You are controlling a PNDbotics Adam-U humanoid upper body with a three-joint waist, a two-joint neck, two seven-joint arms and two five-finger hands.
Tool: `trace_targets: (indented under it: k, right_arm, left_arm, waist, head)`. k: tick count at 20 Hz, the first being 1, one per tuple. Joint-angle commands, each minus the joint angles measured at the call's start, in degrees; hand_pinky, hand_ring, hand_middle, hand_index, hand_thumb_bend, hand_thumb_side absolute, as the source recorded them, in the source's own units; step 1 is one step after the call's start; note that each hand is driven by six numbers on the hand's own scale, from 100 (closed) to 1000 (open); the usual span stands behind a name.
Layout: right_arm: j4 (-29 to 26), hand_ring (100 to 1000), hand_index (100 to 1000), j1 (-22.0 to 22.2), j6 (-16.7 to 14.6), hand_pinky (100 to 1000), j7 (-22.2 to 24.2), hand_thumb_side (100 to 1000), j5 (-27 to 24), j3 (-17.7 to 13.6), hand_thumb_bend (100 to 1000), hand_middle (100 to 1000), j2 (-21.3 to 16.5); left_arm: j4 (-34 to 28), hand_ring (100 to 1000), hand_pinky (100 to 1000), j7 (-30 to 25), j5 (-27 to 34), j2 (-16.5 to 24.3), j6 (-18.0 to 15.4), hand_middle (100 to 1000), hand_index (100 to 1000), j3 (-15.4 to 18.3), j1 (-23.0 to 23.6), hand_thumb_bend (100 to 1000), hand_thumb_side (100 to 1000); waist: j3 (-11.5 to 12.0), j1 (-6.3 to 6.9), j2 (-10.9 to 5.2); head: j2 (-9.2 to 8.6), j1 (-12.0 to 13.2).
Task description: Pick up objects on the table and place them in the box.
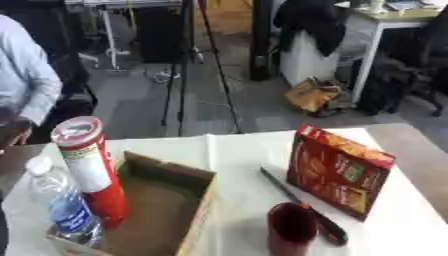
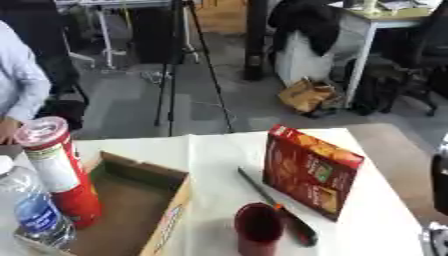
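Note:
An open cardboard box [image 1: 166,200] lies on the left half of the table. A tall red chip can [image 1: 92,170] with a clear lid and a water bottle [image 1: 66,207] with a blue label stand upright along its left side, apparently inside it. To the right a red cracker box [image 1: 341,172] stands upright. A dark red cup [image 1: 290,230] stands near the front edge. Between the cup and the cracker box lies a knife [image 1: 302,205], its dark handle toward me. A black and silver part of my right arm or hand [image 2: 439,175] shows at the right edge, apart from everything.
The white-covered table [image 1: 241,150] ends just right of the cracker box, with bare brown tabletop [image 1: 420,155] beyond. Past the far edge are the floor, a tripod [image 1: 179,75], a tan bag [image 1: 315,95] and a desk.

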Motion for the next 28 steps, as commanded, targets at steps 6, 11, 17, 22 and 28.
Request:
trace_targets:
  k: [6,11,17,22,28]
  right_arm:
    - [-0.99,961,977,-9.76,11.14,935,16.24,1000,7.93,1.12,257,946,-11.41]
    - [0.02,974,1000,-16.08,13.84,954,33.3,1000,14.69,4.33,415,963,-17.19]
    - [8.03,985,1000,-24.05,11.83,964,49.89,1000,15.79,8.52,507,973,-21.42]
    - [19.35,994,1000,-31.02,8.79,977,59.07,1000,13.28,11.5,576,970,-23.09]
    - [34.27,1000,1000,-38.18,3.18,978,70.56,1000,10.39,14.23,612,979,-24.25]
  left_arm:
    - [-0.85,785,889,-0.49,0.23,1.24,0.1,816,797,-0.12,-0.31,100,999]
    - [-0.85,785,889,-0.79,0.33,1.31,0.15,815,796,-0.33,-0.17,100,998]
    - [-0.85,785,889,-1.17,0.45,1.33,0.27,815,793,-0.52,0.13,100,999]
    - [-0.85,783,889,-1.53,0.53,1.4,0.44,814,788,-0.68,0.49,100,1000]
    - [-0.85,781,888,-1.87,0.67,1.55,0.59,812,781,-0.77,0.85,100,999]
  waist:
    - [0.35,-0.93,-1.6]
    - [0.77,-1.36,-1.97]
    - [1.06,-1.64,-2.38]
    - [1.24,-1.84,-2.68]
    - [1.35,-1.98,-2.95]
  head:
    - [0.13,-0.62]
    - [0.66,-0.65]
    - [1.04,-1.18]
    - [1.41,-1.66]
    - [1.7,-1.84]
